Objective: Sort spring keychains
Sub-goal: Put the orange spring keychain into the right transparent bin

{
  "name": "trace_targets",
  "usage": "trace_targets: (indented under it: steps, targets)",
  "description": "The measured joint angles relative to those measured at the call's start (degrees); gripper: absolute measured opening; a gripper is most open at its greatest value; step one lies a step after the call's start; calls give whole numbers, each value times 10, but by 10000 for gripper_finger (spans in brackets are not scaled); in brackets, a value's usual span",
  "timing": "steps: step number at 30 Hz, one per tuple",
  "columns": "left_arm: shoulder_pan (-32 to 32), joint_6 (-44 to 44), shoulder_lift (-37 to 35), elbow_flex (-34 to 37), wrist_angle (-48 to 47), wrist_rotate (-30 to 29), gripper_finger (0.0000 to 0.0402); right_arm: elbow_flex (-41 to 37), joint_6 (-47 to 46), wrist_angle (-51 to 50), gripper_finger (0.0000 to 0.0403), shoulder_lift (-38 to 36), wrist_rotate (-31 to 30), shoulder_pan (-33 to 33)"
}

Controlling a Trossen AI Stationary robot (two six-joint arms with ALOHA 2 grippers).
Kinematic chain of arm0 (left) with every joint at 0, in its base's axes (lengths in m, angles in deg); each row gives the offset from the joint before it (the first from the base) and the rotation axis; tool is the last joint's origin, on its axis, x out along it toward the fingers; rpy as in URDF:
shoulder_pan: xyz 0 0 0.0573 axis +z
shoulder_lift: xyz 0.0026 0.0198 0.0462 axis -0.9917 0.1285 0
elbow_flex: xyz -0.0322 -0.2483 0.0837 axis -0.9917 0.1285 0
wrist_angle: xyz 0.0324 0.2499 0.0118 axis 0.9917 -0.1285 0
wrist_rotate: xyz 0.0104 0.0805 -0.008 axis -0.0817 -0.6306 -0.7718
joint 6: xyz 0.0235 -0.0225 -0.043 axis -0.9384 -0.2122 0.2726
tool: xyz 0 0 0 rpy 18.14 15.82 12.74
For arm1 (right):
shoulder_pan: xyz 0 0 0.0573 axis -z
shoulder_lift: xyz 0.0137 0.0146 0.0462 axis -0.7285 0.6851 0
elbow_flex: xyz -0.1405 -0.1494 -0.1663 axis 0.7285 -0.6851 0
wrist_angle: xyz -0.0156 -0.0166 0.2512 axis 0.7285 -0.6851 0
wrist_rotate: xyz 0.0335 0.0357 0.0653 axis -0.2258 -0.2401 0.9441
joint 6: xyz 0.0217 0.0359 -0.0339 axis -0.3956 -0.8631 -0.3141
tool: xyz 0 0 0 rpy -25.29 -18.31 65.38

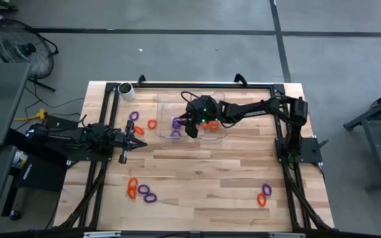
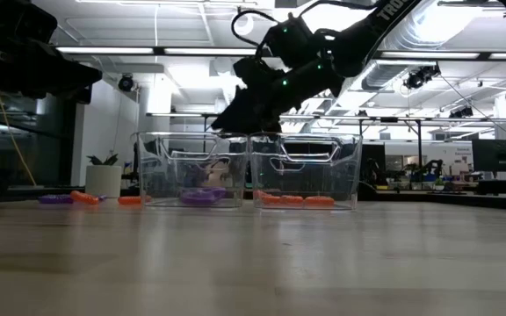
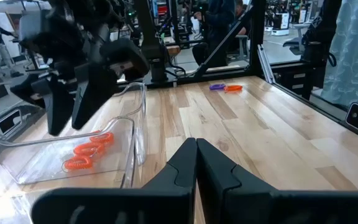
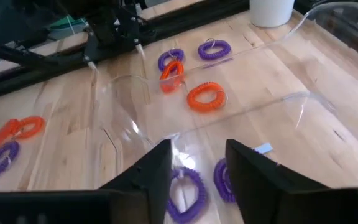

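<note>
Two clear trays stand side by side at the far middle of the table. The left tray (image 1: 170,109) holds purple spring keychains (image 4: 188,193); the right tray (image 1: 222,135) holds orange ones (image 3: 89,149). My right gripper (image 4: 197,168) hovers open over the left tray, just above the purple keychains, with nothing between its fingers. More keychains lie loose on the wood: orange ones (image 4: 206,96) and purple ones (image 4: 213,48) just left of the trays. My left gripper (image 1: 134,142) waits shut at the table's left side, level above the wood.
Orange and purple keychains lie in a group near the front left (image 1: 141,192) and as a pair near the front right (image 1: 264,194). A white pot (image 1: 127,91) stands at the far left corner. Bare wood lies across the table's middle and front.
</note>
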Motion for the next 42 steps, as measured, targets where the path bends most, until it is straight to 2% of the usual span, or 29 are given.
trace_targets:
  steps: [5,9,13,20,25,30,35,42]
  targets:
    - [0,0,0,0,0,0,1,0,-7,-18,187,-50,-21,0]
    - [0,0,0,0,0,0,1,0,-7,-76,198,-110,-46,1]
    - [0,0,0,0,0,0,1,0,-22,-186,196,-182,-58,-1]
    - [0,0,0,0,0,0,1,0,-100,-398,172,-298,-33,-28]
    - [0,0,0,0,0,0,1,0,-172,-518,154,-351,-28,-74]
    - [0,0,0,0,0,0,1,0,-258,-605,137,-374,-7,-136]
    - [0,0,0,0,0,0,1,-1,-350,-642,127,-375,30,-209]
    - [0,0,0,0,0,0,1,-31,-511,-639,124,-375,21,-321]
